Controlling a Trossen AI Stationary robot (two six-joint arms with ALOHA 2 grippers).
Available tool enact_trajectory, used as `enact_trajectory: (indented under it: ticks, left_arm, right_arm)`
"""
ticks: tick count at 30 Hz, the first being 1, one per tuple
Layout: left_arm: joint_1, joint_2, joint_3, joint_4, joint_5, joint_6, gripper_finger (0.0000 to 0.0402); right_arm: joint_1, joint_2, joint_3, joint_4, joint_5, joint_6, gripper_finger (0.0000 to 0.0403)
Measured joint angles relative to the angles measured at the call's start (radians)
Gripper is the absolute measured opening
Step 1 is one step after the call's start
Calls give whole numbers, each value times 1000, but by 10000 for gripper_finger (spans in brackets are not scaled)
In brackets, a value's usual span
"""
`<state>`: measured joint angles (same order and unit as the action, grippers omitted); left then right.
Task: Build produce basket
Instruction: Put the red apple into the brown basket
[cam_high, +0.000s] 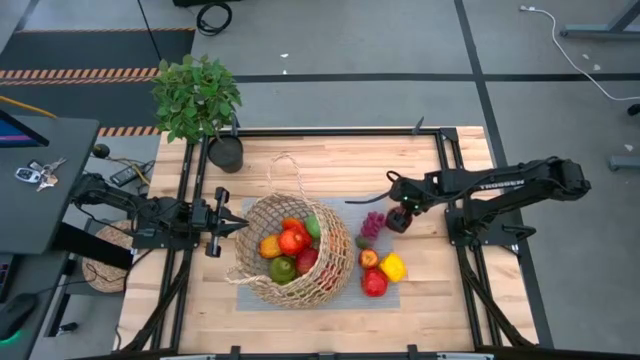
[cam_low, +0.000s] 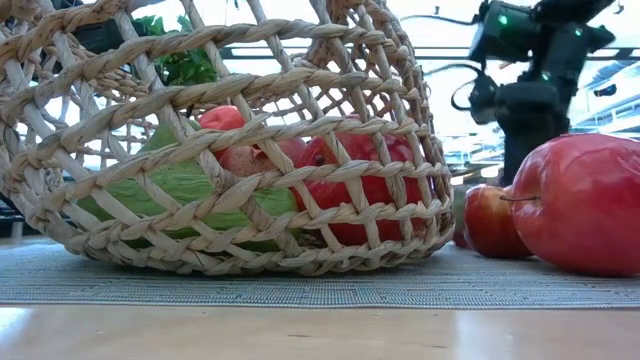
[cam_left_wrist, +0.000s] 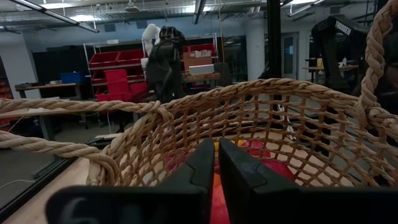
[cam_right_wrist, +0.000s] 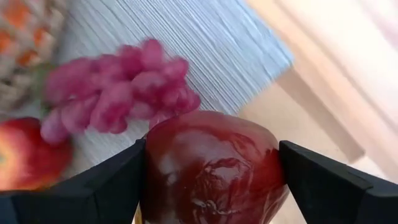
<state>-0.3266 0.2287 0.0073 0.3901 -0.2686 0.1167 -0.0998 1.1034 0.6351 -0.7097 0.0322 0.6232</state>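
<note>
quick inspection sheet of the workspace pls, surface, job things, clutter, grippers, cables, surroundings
surface: wooden table with a grey mat under the work.
job's things: wicker basket on the mat, holding red, orange and green produce; purple grapes, a yellow piece and red pieces lie beside it.
clutter: potted plant at the table's far corner.
grippers: left gripper shut at the basket's rim; right gripper by the grapes, a dark red fruit between its fingers.
cables: white cable on the floor.
surroundings: keys on a side desk; red bins on shelves behind.
</note>
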Motion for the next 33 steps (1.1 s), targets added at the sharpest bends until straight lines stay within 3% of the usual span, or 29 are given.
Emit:
enact_trajectory:
  ticks: [7, 12, 19, 22, 26, 33]
  left_arm:
    - [0, 0, 0, 0, 0, 0, 33]
    - [0, 0, 0, 0, 0, 0, 35]
    - [0, 0, 0, 0, 0, 0, 28]
    - [0, 0, 0, 0, 0, 0, 30]
    - [0, 0, 0, 0, 0, 0, 36]
    - [0, 0, 0, 0, 0, 0, 30]
  right_arm:
    - [0, 0, 159, 65, 0, -109, 353]
    - [26, 0, 250, 233, -5, -233, 353]
    - [94, -1, 262, 577, -67, -413, 353]
    - [117, -1, 262, 660, -94, -444, 352]
    - [151, -1, 262, 779, -209, -470, 352]
    - [217, -1, 262, 919, -236, -528, 352]
